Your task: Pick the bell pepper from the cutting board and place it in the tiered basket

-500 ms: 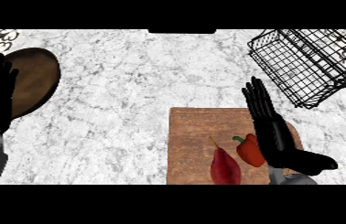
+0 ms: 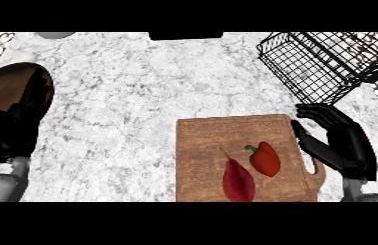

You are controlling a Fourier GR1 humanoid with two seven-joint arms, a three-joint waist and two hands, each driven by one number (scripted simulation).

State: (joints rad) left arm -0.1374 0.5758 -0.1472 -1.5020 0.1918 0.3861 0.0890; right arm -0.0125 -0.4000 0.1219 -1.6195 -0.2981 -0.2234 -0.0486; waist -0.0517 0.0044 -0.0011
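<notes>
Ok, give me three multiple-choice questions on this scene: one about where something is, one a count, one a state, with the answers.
1. Where does the bell pepper lie?
A on the cutting board
B on the bare counter
C off the counter's edge

2. How many red things lie on the board?
A one
B two
C four

3. The right robot hand is
A holding nothing
B curled round the pepper
C carrying the board

Answers:
1 A, the pepper rests on the board's wood.
2 B, the pepper and a darker long vegetable beside it.
3 A, it is at the board's right edge with nothing in its fingers.
</notes>
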